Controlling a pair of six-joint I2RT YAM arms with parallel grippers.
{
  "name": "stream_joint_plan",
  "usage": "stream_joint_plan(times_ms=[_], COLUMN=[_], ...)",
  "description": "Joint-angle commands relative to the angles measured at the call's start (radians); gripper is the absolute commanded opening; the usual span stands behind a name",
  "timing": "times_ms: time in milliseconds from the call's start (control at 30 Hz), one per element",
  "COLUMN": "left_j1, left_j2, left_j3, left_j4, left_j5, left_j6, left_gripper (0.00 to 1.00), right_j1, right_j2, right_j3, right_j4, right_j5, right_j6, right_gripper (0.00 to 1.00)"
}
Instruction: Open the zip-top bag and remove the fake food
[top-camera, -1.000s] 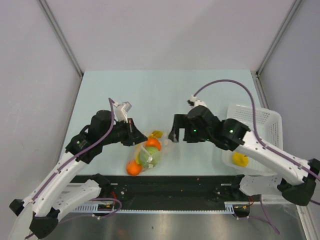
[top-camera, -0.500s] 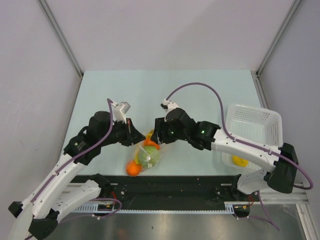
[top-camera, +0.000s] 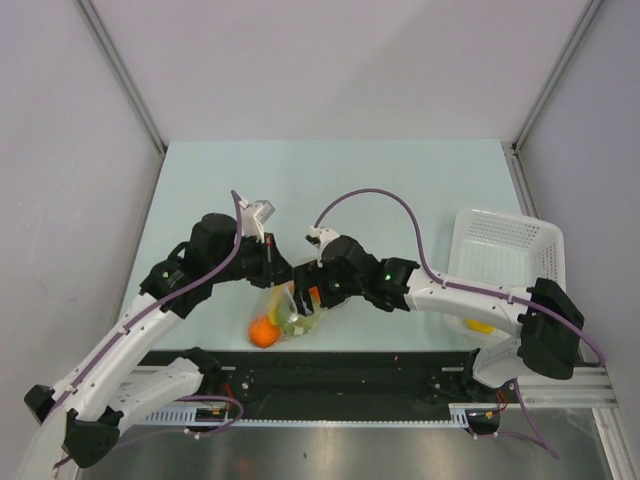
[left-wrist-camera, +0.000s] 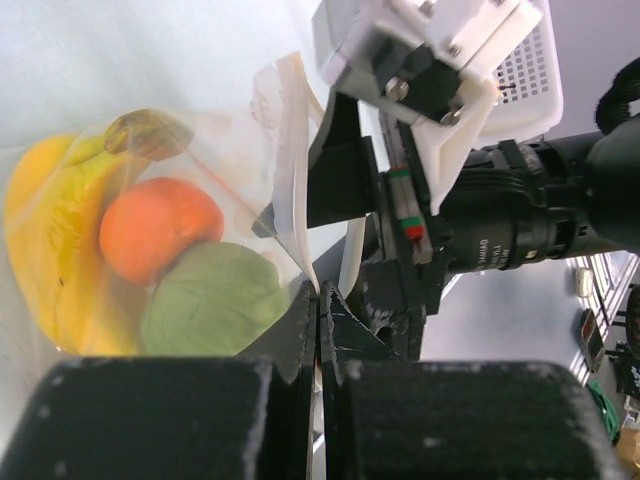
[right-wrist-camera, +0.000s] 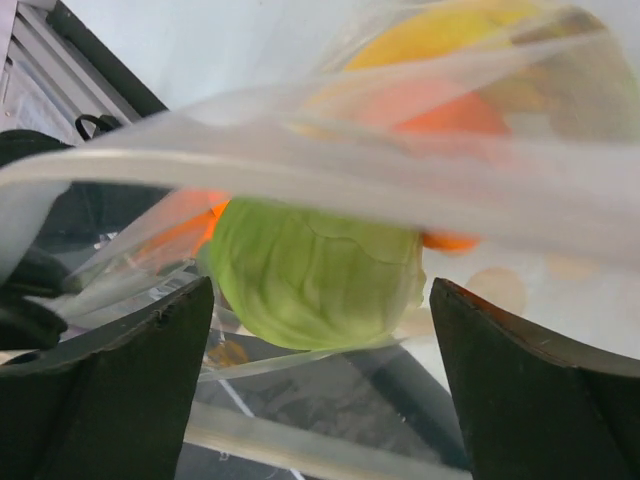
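- Step in hand: hold the mouth of the zip-top bag (left-wrist-camera: 200, 160) apart and reach the fake food (top-camera: 290, 318) inside it. The bag lies on the table (top-camera: 330, 180) between my two wrists, and the food is not yet out.
- Left gripper (left-wrist-camera: 318, 300): clenched on the white zip strip at the bag's edge, holding that lip up. Hold this pinch steady, because a slack lip would likely let the mouth fall shut.
- Right gripper (right-wrist-camera: 320, 290): released, jaws spread wide at the bag's mouth and straddling the pale green cabbage (right-wrist-camera: 315, 270).
- A sheet of clear film crosses the right wrist view. I cannot tell whether my right fingers are inside the mouth or outside the film.
- Confirm entry before closing. Jaws closed over the film would probably grip the bag and not the food.
- Take the cabbage first, as it sits nearest the mouth. The orange (left-wrist-camera: 160, 225) and the banana bunch (left-wrist-camera: 45, 230) lie deeper in the bag.
- Left arm pose: it reaches forward and inward to the bag's left side, wrist raised.
- Right arm pose: it is folded across from the bag's right, wrist pitched down into the mouth.
- The white basket (top-camera: 510, 235) stands well to the right of the bag.
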Motion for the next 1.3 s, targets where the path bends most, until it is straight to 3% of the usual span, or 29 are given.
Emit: stream_joint_plan(times_ms=[0,500,600,700,733,800,967,1033,1267], left_j1=[-0.001,-0.001,0.0,0.0,-0.001,-0.001,0.0,0.0,0.0], left_j2=[-0.003,0.038,0.041,0.035,0.034,0.035,0.031,0.023,0.009], left_j3=[0.038,0.052,0.052,0.055,0.056,0.062,0.05,0.039,-0.01], left_j4=[0.118,0.124,0.12,0.112,0.109,0.101,0.098,0.098,0.081], left_j5=[0.051,0.086,0.091,0.083,0.077,0.069,0.051,0.042,0.011], left_j6=[-0.003,-0.014,-0.023,-0.026,-0.024,-0.023,-0.031,-0.029,-0.018], left_gripper=[0.0,0.0,0.0,0.0,0.0,0.0,0.0,0.0,0.0], right_j1=[0.004,-0.014,-0.014,-0.014,-0.014,-0.016,-0.017,-0.022,-0.045], right_j2=[0.022,0.094,0.102,0.082,0.076,0.062,-0.016,-0.056,-0.206], right_j3=[-0.015,-0.113,-0.119,-0.144,-0.154,-0.162,-0.156,-0.159,-0.131], right_j4=[0.05,0.292,0.332,0.36,0.361,0.358,0.262,0.243,0.15], right_j5=[-0.027,-0.087,-0.065,-0.047,-0.042,-0.026,0.02,0.051,0.094], right_j6=[-0.079,-0.131,-0.11,-0.095,-0.093,-0.096,-0.107,-0.104,-0.072], right_gripper=[0.98,1.0,0.96,0.79,0.64,0.61,0.3,0.22,0.1])
